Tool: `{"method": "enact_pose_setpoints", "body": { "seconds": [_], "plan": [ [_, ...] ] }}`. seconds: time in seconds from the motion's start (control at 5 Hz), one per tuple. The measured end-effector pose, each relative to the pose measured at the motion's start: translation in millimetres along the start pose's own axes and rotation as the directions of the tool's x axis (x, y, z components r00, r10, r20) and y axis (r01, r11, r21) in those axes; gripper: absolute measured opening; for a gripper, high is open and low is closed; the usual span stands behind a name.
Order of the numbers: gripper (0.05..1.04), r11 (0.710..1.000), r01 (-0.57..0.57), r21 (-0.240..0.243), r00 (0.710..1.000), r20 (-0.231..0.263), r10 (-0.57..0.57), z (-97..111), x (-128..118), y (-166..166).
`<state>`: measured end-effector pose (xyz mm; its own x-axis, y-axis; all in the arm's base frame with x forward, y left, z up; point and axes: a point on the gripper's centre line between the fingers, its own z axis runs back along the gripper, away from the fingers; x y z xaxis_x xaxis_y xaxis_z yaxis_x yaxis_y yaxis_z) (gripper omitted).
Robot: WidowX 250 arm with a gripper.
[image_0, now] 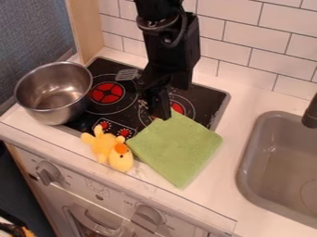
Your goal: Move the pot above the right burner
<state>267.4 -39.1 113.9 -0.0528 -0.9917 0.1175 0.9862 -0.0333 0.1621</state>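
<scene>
From the pincer (155,109), whose opening I cannot tell, the pot (54,95) sits at nine o'clock. The green cloth (176,148), at five, partly covers the right burner (178,107); a yellow toy (108,147) lies at seven. Print by the oven knob (148,215) is unreadably small.

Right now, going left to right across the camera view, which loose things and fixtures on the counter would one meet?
Metal pot, yellow toy, green cloth, gray sink.
</scene>
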Motion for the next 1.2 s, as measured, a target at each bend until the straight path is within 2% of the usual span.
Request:
{"method": "enact_pose_setpoints", "body": {
  "seconds": [0.2,0.4,0.6,0.8,1.0,1.2],
  "plan": [
    [1.000,1.000,0.010,-0.028,1.000,-0.011,-0.011,-4.6,-2.2,-3.0],
    [1.000,0.991,0.097,-0.097,0.988,-0.112,-0.108,0.7,-34.4,-10.6],
    [1.000,0.981,0.168,-0.098,0.977,-0.116,-0.179,10.6,-63.1,-5.7],
    [1.000,0.960,0.253,-0.124,0.962,-0.079,-0.263,10.8,-84.4,3.1],
    [1.000,0.915,0.376,-0.149,0.922,-0.037,-0.385,8.1,-106.0,9.4],
    [1.000,0.859,0.482,-0.173,0.862,-0.081,-0.500,-3.8,-127.0,16.5]
  ]
}}
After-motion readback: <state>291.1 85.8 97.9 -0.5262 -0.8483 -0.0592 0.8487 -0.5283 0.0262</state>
